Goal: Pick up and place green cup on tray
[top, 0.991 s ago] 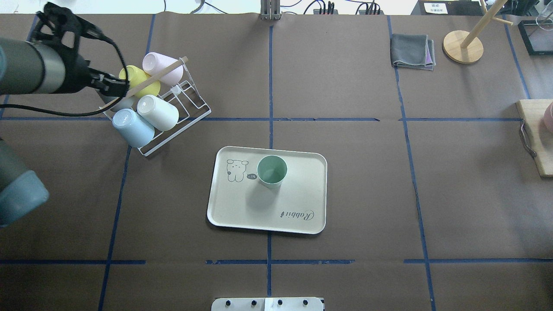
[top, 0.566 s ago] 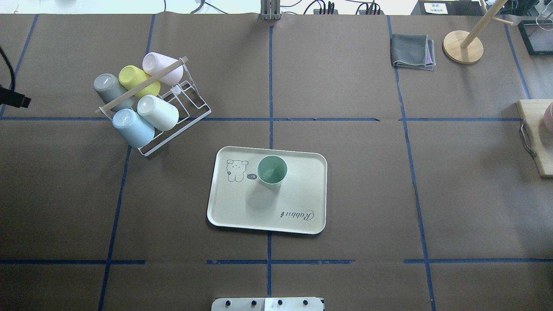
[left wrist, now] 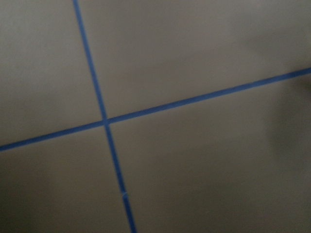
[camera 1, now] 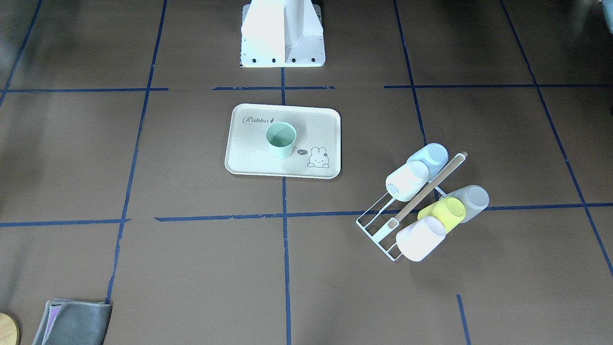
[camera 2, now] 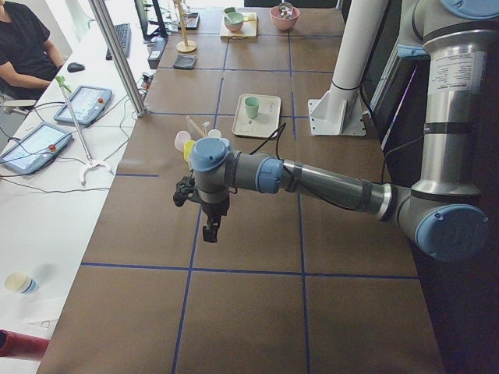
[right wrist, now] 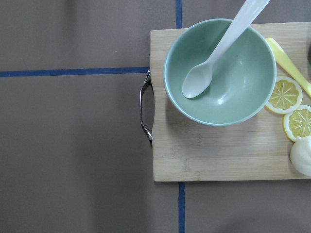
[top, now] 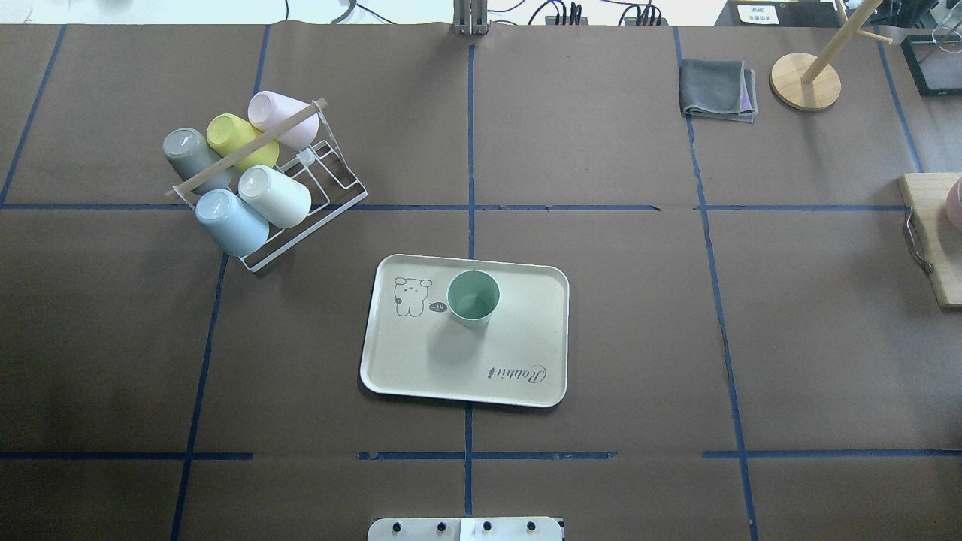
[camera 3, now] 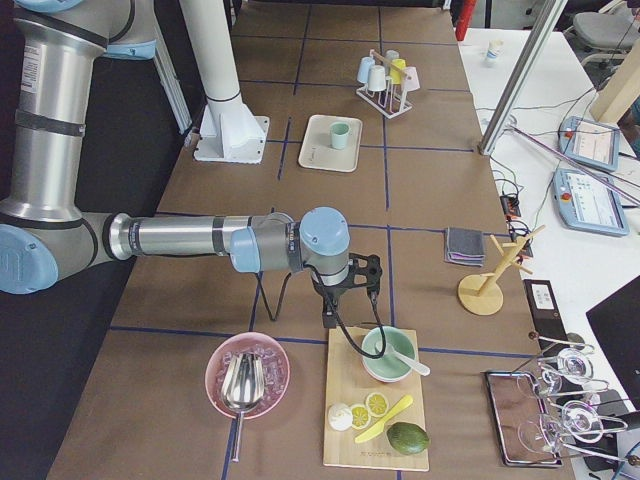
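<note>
Green cup (top: 473, 297) stands upright on the tray (top: 421, 368), well away from the left claw (camera 2: 209, 231) and right claw (camera 3: 327, 319), both wide open; only a careless arm swing across could topple it.

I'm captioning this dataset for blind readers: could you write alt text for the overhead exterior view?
A pale green cup stands upright on a cream tray at the centre of the table. At upper left a wire rack holds five tilted cups; a folded grey cloth lies upper right.
</note>
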Action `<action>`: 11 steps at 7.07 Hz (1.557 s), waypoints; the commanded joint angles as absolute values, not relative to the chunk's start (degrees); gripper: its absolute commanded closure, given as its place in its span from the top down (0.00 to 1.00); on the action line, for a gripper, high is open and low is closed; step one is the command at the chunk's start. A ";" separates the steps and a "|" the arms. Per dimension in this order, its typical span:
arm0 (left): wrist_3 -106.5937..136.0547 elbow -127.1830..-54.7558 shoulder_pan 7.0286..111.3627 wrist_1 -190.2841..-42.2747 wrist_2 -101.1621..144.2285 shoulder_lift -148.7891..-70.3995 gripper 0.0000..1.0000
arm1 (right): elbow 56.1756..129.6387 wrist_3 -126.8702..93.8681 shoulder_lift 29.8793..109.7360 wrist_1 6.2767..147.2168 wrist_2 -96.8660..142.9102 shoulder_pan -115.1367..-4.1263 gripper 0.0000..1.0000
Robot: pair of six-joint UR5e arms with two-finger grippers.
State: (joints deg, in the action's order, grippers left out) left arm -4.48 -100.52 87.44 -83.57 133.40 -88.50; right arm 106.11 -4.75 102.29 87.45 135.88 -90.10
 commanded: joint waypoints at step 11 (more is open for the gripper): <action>-1.67 -94.75 91.93 -85.15 136.84 -88.51 1.00 | 107.23 2.81 102.39 96.15 136.41 -87.45 1.00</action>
State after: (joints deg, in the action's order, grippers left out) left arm -1.55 -95.00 91.98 -83.46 136.76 -88.52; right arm 107.39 2.86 102.44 94.81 136.46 -87.39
